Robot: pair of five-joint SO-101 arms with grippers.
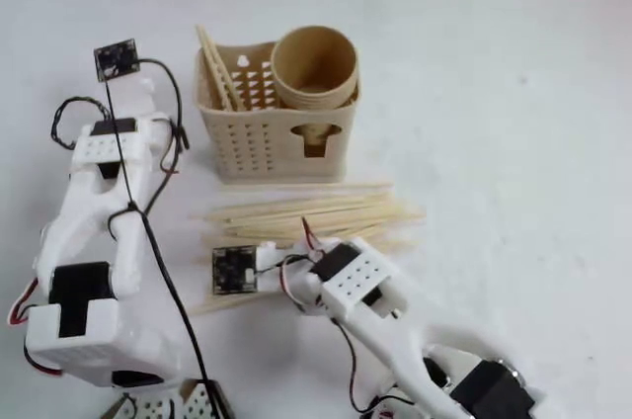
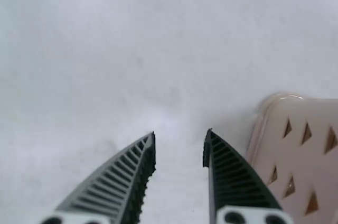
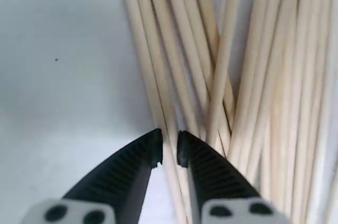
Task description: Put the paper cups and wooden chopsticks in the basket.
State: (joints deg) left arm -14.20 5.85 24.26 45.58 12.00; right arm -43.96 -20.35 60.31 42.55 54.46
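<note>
Loose chopsticks (image 1: 316, 211) (image 3: 253, 76): a fanned, overlapping heap on the counter (image 1: 513, 93), just in front of the basket (image 1: 252, 147) (image 2: 296, 145). The right arm is bent over the heap.

Right claw (image 3: 168, 147): narrowed to a slit at the heap's edge. The two outermost chopsticks run side by side between the tips and look pinched. I can't tell how firmly.

Left claw (image 2: 179, 139): jaws apart, nothing in them. It sits low over bare counter, with the basket's corner just beside it.

Risks, as I judge them:
- The two pinched sticks lie tight together, and others cross nearby. A lift could drag one stick part-way and drop it, or scatter the fan.
- With the hold on thin round sticks, they may swivel or slip in the jaws. A tilted stick could catch the basket rim rather than drop in.
- The cups fill most of the basket, so the sticks only have the narrow side. A long stick pushed in at an angle could shove the light basket or spill out.
- The left claw is close to the basket wall, and any swing there could nudge it.

Counts:
- Basket: one.
- Paper cups (image 1: 314, 63): one nested stack already in the basket. At least two rims show, exact number unclear.
- Chopsticks in the basket (image 1: 219, 68): about three or four, leaning at the side away from the cups.
- Loose sticks: a dozen or more, too overlapped to count properly, plus one stray stick (image 1: 202, 304) lying nearer the arms.
- Arms: two.
</note>
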